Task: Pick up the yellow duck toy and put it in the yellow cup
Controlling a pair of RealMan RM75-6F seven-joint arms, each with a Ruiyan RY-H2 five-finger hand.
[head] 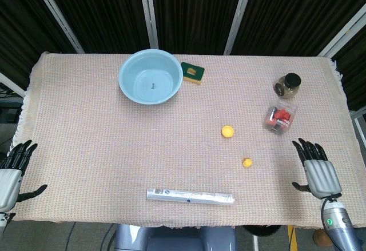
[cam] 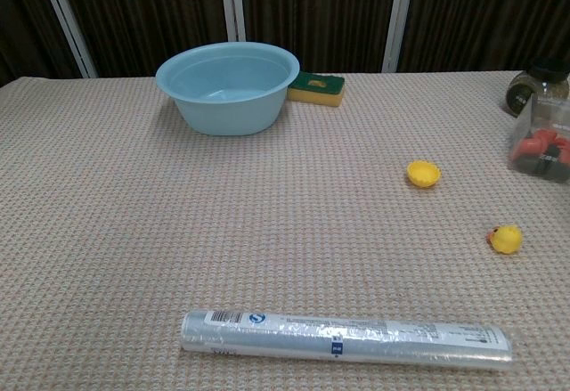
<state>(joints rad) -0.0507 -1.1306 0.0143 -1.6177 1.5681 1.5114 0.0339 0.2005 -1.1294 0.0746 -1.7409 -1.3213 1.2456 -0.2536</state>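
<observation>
Progress: as neither hand holds anything, the task looks barely begun; grasping, carrying and dropping the duck all remain.
Yellow duck toy [head: 247,162]: sits on the table [head: 86,125], near its right front area, untouched.
Yellow cup [head: 227,131]: stands open-side up, near the duck, slightly farther back and to the left; nothing inside it.
Right hand [head: 318,170]: over the table's right front edge, fingers spread wide, empty, well apart from the duck.
Left hand [head: 10,171]: off the table's left front corner, fingers apart, empty.
Likely next: the right hand reaches for the duck.
</observation>
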